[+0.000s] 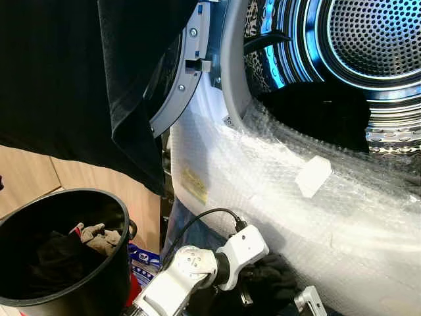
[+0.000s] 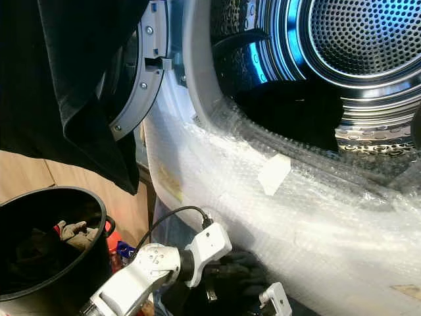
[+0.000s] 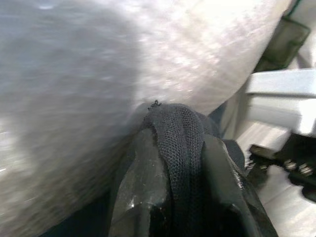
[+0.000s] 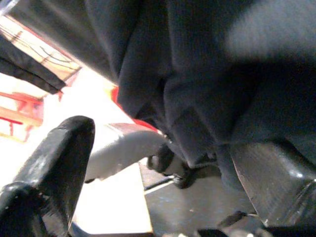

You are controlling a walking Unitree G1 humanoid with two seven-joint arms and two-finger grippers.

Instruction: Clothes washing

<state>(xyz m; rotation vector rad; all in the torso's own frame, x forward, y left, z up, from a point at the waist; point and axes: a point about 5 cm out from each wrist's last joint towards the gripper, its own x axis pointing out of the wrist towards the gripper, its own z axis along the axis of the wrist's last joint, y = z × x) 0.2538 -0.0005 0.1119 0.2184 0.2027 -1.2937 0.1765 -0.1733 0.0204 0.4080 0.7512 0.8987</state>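
The washing machine [image 1: 276, 217] stands with its door [image 1: 176, 85] swung open to the robot's left, and its front below the opening is wrapped in bubble wrap [image 1: 342, 197], with a small white tag [image 1: 313, 176] stuck on the wrap near the lower rim of the opening. Inside, the perforated steel drum [image 1: 371, 39] glows blue, and a dark heap lies in its shadowed bottom, too dark to make out. A large black cloth [image 1: 79, 79] hangs over the open door and covers the upper left of the head views. Below it, at the foot of the machine's front on the robot's left, stands a black bucket [image 1: 99, 289] with a crumpled grey-brown rag [image 1: 99, 236] and other dark clothes lying inside. The left arm reaches low in front of the machine, under the wrapped front panel, and the left gripper [image 3: 180, 163] has its two black fingers [image 3: 140, 182] closed tight on a fold of black knit garment [image 3: 180, 133], which presses up against the bubble wrap; in the head views the same dark garment bunches just beyond the white wrist. The right gripper [image 4: 163, 168] sits low beside it with its fingers spread wide apart, one finger [image 4: 59, 158] near the camera and the other across the gap, and dark fabric [image 4: 197, 74] hangs just above them without being pinched.
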